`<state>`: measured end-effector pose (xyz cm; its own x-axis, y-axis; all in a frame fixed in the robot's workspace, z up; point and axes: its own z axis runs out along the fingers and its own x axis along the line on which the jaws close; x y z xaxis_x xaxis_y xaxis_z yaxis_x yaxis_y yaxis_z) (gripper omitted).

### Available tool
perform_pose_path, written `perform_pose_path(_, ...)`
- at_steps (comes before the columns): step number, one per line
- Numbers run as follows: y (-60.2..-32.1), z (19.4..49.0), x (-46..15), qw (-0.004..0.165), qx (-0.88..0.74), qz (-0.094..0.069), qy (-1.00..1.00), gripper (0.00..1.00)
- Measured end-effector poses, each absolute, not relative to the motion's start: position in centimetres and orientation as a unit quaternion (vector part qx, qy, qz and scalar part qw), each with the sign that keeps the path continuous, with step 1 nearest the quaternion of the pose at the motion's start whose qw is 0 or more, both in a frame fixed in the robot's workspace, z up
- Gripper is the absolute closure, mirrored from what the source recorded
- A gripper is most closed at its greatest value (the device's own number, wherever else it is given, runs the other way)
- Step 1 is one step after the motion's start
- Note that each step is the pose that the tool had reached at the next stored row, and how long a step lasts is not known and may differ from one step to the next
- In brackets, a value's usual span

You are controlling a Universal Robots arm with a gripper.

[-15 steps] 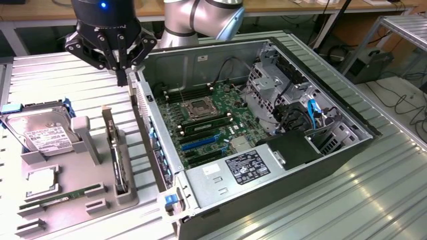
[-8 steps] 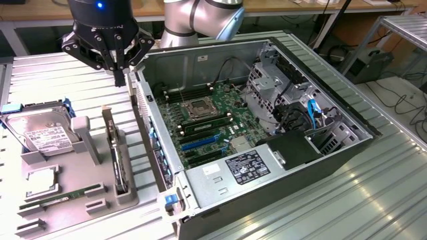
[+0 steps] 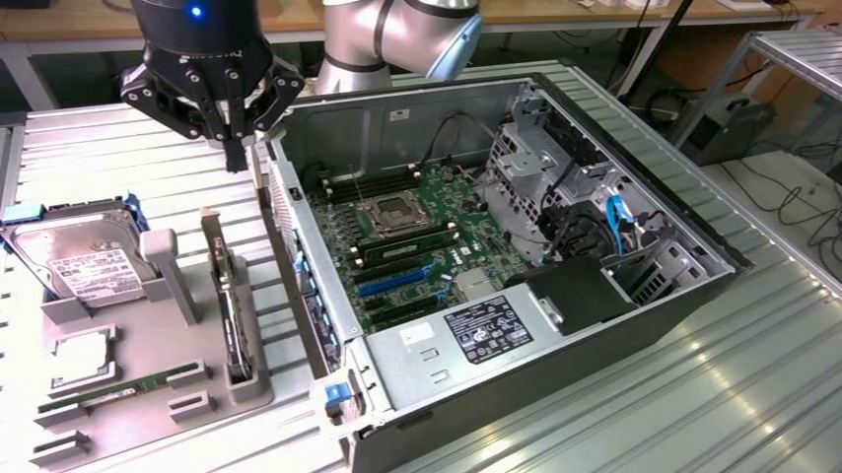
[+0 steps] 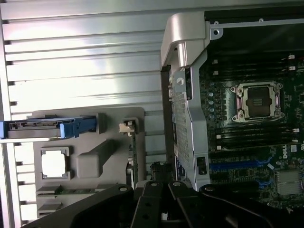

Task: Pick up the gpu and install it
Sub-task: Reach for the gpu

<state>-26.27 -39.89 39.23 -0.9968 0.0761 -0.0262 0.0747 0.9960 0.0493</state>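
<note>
The gpu (image 3: 232, 301) stands on its edge in a slot of the grey parts holder (image 3: 145, 414), just beside the open computer case (image 3: 526, 296). My gripper (image 3: 235, 158) hangs above the table behind the holder, near the case's back corner. Its fingers are shut with nothing between them, and it is well apart from the card. In the wrist view the gpu (image 4: 134, 154) appears edge-on, with its metal bracket end toward the far side. The black fingers (image 4: 147, 202) are pressed together. The motherboard (image 3: 408, 241) lies exposed inside the case.
On the holder there are also a silver hard drive (image 3: 79, 261) in blue rails, a CPU (image 3: 82, 352) and a green RAM stick (image 3: 112, 391). The case wall (image 3: 296, 266) rises right beside the gpu. Ribbed metal table (image 3: 684, 394) surrounds everything.
</note>
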Motion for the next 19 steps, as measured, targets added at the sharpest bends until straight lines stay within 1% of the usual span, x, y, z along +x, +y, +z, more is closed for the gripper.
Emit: perform_pose_path(19,-40.39,39.15,-26.51,0.014,0.038,0.024,0.999,0.89)
